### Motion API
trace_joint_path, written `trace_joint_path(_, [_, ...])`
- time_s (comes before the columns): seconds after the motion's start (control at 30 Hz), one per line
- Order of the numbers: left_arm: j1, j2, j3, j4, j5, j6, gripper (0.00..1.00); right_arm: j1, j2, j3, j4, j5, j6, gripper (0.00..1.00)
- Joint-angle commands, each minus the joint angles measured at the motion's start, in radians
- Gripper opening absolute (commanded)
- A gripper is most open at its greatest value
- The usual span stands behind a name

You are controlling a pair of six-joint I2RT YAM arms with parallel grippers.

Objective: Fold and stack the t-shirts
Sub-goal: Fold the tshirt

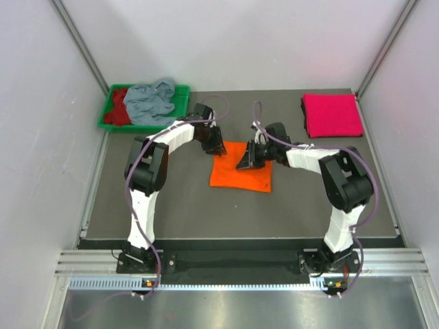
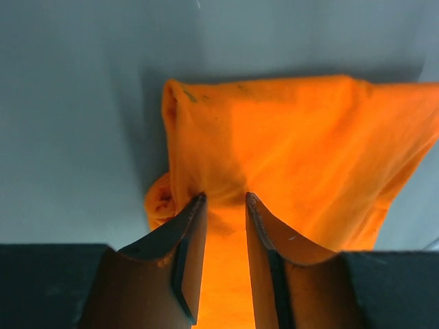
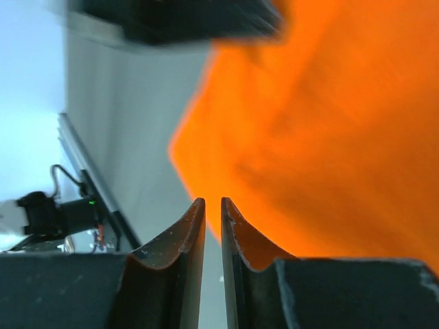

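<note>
The bright orange t-shirt (image 1: 240, 175) lies folded into a rough square at the middle of the table. My left gripper (image 1: 215, 147) is at its far left corner. In the left wrist view that gripper (image 2: 223, 199) is part open over a bunched fold of the orange t-shirt (image 2: 302, 144), whose creases run to the fingertips. My right gripper (image 1: 247, 160) rests over the shirt's middle. In its wrist view it (image 3: 209, 202) is shut to a thin slit with nothing between the fingers, beside the orange t-shirt (image 3: 322, 137). A folded magenta pink t-shirt (image 1: 332, 115) lies far right.
A green plastic tray (image 1: 108, 110) stands at the far left corner and holds a crumpled grey-blue t-shirt (image 1: 151, 103) and a dark red t-shirt (image 1: 121, 108). White walls close in both sides. The table's near edge runs in front of the arm bases.
</note>
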Motion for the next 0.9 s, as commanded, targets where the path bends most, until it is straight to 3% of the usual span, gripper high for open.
trace_joint_path(0.0, [0.020, 0.040, 0.025, -0.024, -0.064, 0.030, 0.35, -0.003, 0.104, -0.031, 0.048, -0.007, -0.010, 0.15])
trace_joint_path(0.13, [0.038, 0.066, 0.074, -0.047, -0.065, 0.036, 0.35, -0.011, 0.106, -0.006, -0.007, -0.013, -0.038, 0.12])
trace_joint_path(0.37, [0.055, 0.078, 0.119, -0.066, -0.088, 0.059, 0.35, -0.067, -0.011, 0.061, -0.180, 0.072, -0.108, 0.17])
trace_joint_path(0.7, [0.055, 0.069, 0.090, -0.059, -0.061, 0.072, 0.36, -0.239, 0.046, -0.032, -0.110, 0.032, -0.147, 0.18])
trace_joint_path(0.87, [0.057, 0.061, 0.101, -0.096, -0.093, 0.095, 0.36, -0.262, 0.063, -0.023, -0.123, 0.023, -0.157, 0.18])
